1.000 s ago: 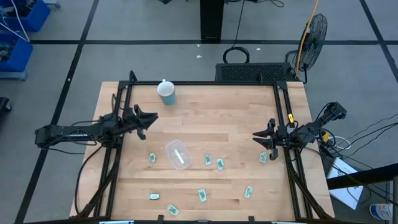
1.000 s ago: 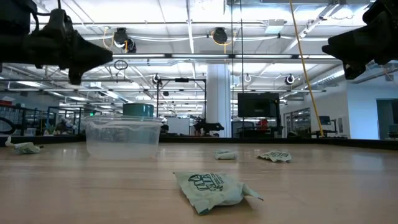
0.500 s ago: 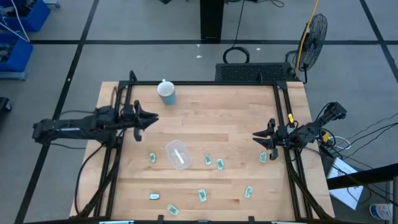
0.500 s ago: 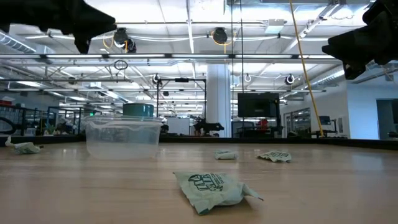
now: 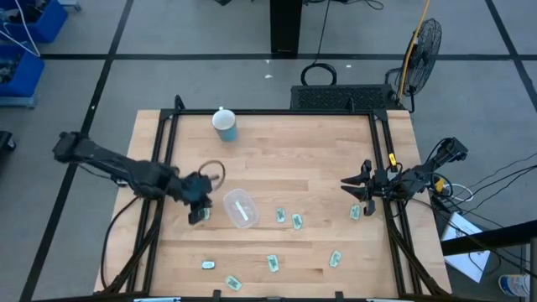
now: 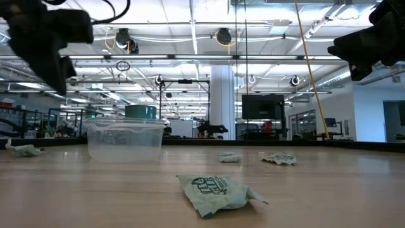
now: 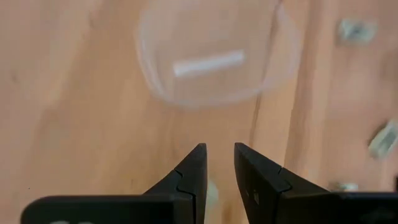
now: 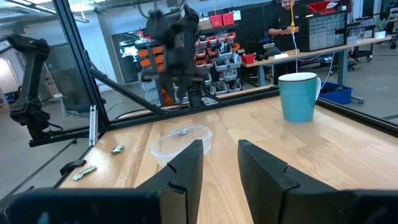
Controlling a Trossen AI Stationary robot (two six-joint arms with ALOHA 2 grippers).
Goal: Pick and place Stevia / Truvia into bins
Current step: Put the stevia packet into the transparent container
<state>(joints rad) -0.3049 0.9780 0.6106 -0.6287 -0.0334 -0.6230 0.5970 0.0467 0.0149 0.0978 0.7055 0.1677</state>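
left end effector fingers slightly apart, empty, directly over a stevia sachet, clear bin just beside. sachet looks light, limp, flat on counter: pinch across edges.

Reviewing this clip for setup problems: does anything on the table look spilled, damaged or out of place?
Nothing stands out. The sachets lie scattered flat on the wood, the clear bin sits upright, and the blue cup stands near the far edge. One sachet looks crumpled in the low view.
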